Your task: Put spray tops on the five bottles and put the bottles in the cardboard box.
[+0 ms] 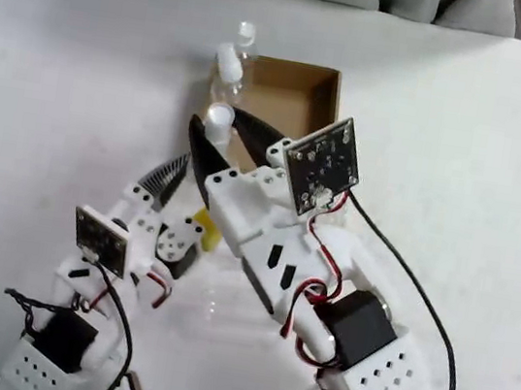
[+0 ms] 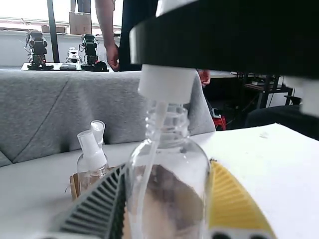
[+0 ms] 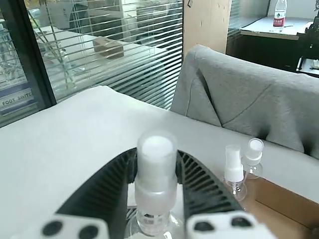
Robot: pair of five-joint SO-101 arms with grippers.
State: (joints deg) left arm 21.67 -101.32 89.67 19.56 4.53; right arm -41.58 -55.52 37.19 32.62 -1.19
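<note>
One clear bottle is the object of the step in hand. It stands upright on the white table, just in front of the cardboard box, and its threaded neck is bare. The left gripper is clamped on the bottle's body, with a grey ribbed finger on one side and a yellow finger on the other. Directly above the neck is a white spray top, pinched at its collar between the black fingers of the right gripper. The left wrist view shows the top's dip tube already running down through the mouth into the bottle. The collar sits just above the threads and is not yet seated. The step is therefore judged to be capping. The tube is inserted, and the top has yet to be lowered and fastened. The next move calls for the right gripper to bring the collar straight down onto the neck, keeping it level and centred. It must then be turned or pressed home while the left gripper keeps the bottle from rotating or tipping. A tilted collar would likely catch on the threads. Farther out, two bottles already fitted with tops stand close together at the far left corner of the box. Whether they are inside the wall or just beside it cannot be told. On this evidence the task is judged to be near its middle, and boxing of the held bottle follows once its top is seated.
</note>
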